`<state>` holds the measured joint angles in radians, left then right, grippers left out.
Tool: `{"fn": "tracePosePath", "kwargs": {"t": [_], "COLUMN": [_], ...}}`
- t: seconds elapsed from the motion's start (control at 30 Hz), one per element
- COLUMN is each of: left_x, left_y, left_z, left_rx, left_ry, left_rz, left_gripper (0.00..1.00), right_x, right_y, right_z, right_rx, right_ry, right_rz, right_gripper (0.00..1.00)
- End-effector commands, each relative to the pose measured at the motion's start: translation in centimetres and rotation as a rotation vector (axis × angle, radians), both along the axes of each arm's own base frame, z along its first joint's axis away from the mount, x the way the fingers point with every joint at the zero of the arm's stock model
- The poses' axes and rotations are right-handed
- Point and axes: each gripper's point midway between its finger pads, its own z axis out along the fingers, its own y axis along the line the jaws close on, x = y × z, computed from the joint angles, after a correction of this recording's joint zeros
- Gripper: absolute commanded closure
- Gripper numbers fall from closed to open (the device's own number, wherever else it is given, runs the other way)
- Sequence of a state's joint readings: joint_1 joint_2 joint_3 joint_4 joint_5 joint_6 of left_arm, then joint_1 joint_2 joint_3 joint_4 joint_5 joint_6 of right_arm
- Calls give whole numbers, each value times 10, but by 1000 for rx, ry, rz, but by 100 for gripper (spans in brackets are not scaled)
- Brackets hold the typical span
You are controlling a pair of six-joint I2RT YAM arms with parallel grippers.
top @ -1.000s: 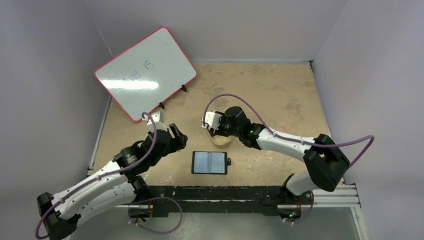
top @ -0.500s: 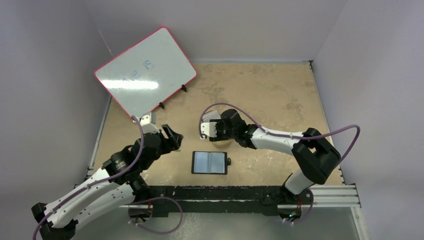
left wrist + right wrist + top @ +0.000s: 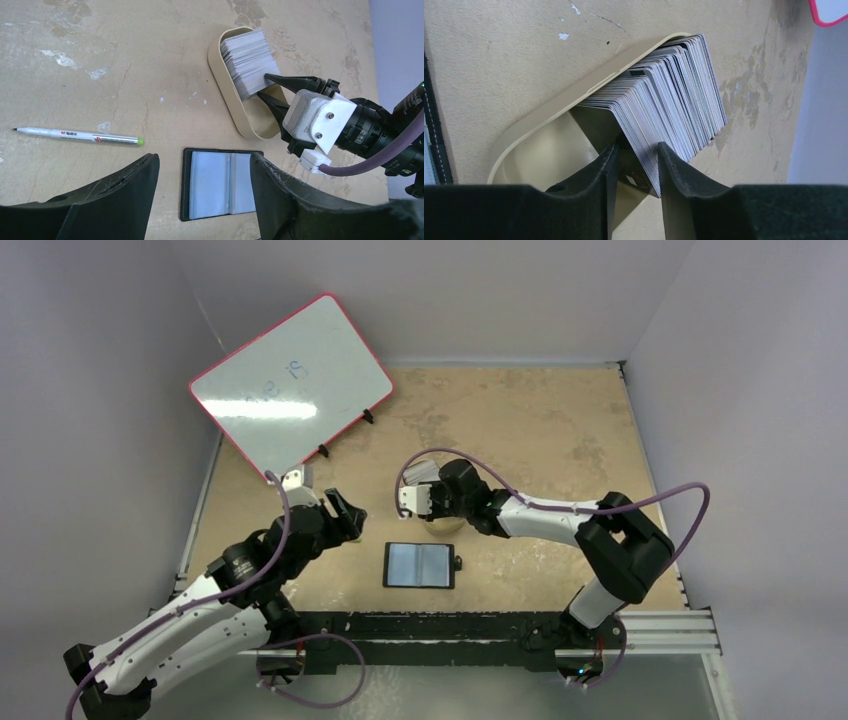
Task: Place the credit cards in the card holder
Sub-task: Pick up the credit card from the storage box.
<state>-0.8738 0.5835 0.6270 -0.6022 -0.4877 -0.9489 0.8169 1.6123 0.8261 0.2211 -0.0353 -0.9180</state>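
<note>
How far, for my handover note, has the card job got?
Done: the card holder lies open, no card in it. In hand: the right gripper straddles some credit cards in the tin; grip unclear. Remaining: lifting and inserting cards. The left gripper is open.

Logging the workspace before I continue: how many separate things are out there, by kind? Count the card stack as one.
whiteboard: 1
pen: 1
tan tin: 1
card stack: 1
card holder: 1
Total: 5
</note>
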Motion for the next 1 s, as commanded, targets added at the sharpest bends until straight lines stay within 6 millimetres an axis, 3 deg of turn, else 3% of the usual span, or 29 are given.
{"fn": "tracePosePath", "kwargs": {"t": [0.0,0.37,0.63,0.97], "left_x": [4,4,3,1], "left_y": [-1,-2,-5,-11], "left_z": [15,15,9,0], "left_rx": [-12,-19,-25,-33], "left_ry": [-39,-37,-20,3], "left_rz": [4,2,-1,-20], "left_gripper": [34,34,34,34], "right_x": [11,12,6,4], "right_y": [-4,-7,-8,-10], "right_z": [8,29,32,37], "right_rx": [-13,6,1,-5], "right_ry": [-28,-40,-11,12], "right_rz": [-43,-70,-58,-79], "right_gripper": [66,78,87,90]}}
